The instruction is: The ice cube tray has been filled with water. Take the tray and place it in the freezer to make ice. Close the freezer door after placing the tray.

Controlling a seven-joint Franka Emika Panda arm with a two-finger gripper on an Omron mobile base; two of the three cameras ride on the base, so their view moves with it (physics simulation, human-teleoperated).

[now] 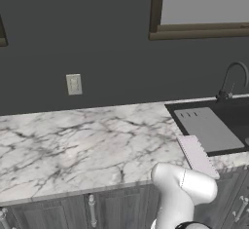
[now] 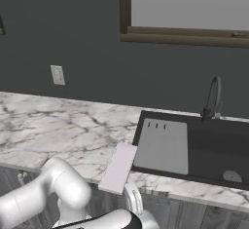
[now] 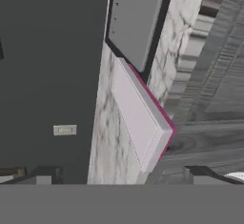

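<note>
1. Nearest the base cameras is the robot's white arm (image 1: 182, 189), folded low in front of the cabinet fronts (image 1: 73, 211). The tool's finger tips are not clear enough in the hand view, so I cannot tell whether it is released or clenched; nothing appears to be held.
2. Next comes the ice cube tray (image 1: 197, 156), pale and flat, lying at the front edge of the marble tabletop (image 1: 78, 145), just beside the sink's left rim. In the hand view the tray (image 3: 138, 116) shows a pinkish side wall, and one end seems to reach or slightly overhang the tabletop edge.
3. Beyond it lies the dark sink (image 2: 214, 145) with a grey mat (image 2: 163, 145) inside, then the faucet (image 2: 211, 99).
4. Farthest are the dark wall with an outlet (image 1: 74, 84) and the window frame (image 1: 194, 28).
5. Risks, as I judge them: the tray is thin and water-filled, so a shallow or off-centre grip could tilt it and spill; a nudge from the arm could push it off the front edge or into the sink; mistaking the grey mat for the tray would waste the approach.
</note>
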